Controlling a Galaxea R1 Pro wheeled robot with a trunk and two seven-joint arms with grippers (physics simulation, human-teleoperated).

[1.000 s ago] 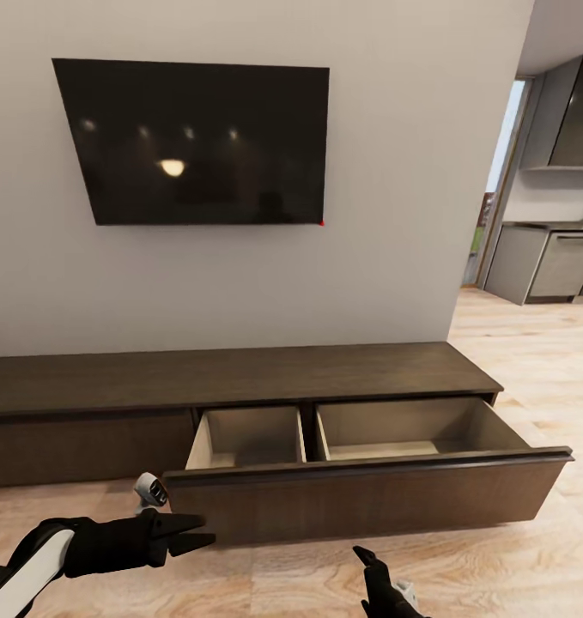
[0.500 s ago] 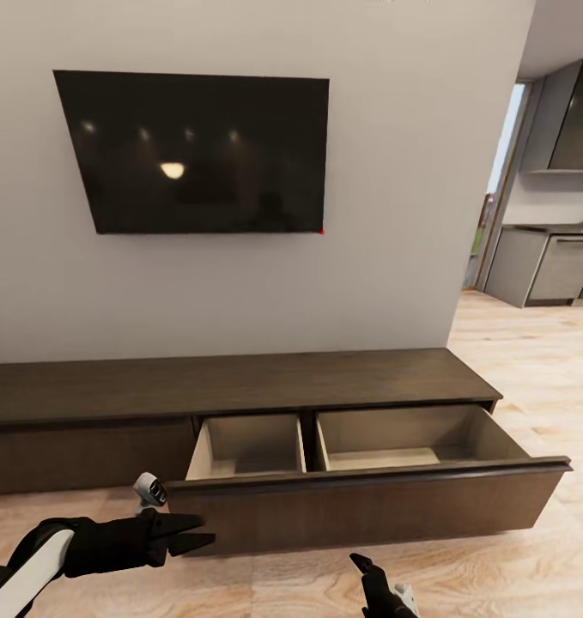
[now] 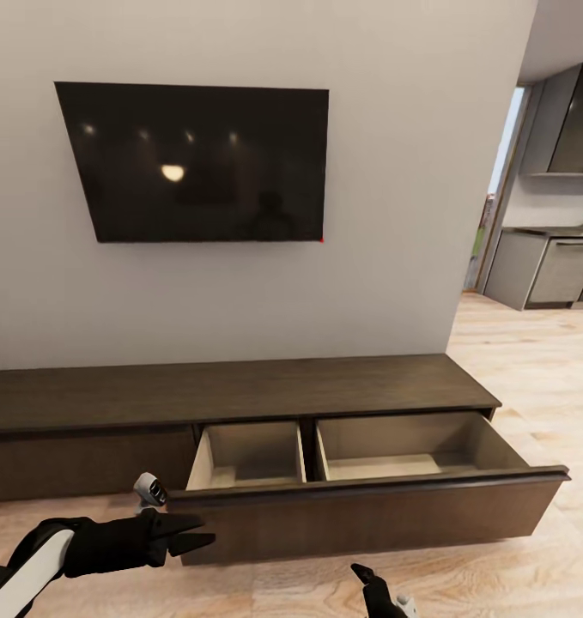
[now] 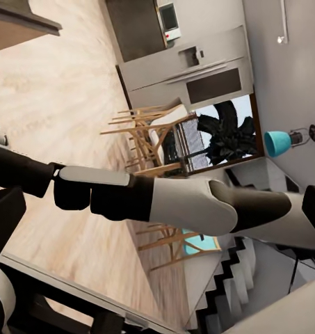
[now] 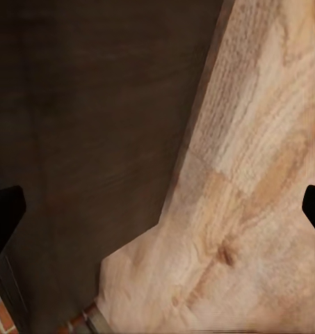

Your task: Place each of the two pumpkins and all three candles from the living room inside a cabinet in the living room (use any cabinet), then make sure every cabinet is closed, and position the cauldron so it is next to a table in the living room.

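- You face the cabinet [image 3: 239, 390], a long, low, dark-brown wood console standing on the floor against a pale grey wall.
- One wide drawer front [image 3: 368, 506] on its right half is pulled out toward you.
- Behind that front sit two pale beige compartments side by side, split by a dark divider.
- The left compartment [image 3: 248, 455] is the narrower one; its visible floor and walls are bare.
- The right compartment [image 3: 407, 448] is wider; its visible floor is bare too.
- The cabinet's left section [image 3: 85, 463] has its front flush and shut.
- A dark television [image 3: 197, 163] hangs on the wall above the cabinet.
- Your left end effector [image 3: 192, 534] hovers low, just beside the left end of the pulled-out front, its black fingers spread wide apart, pinching nothing.
- Your right end effector [image 3: 370, 582] sits at the bottom edge of the head view, above the wood floor [image 3: 531, 566]; its wrist view shows the two fingertips spread wide, with nothing between them.
- A grey kitchen [image 3: 557, 257] shows through the opening at far right.
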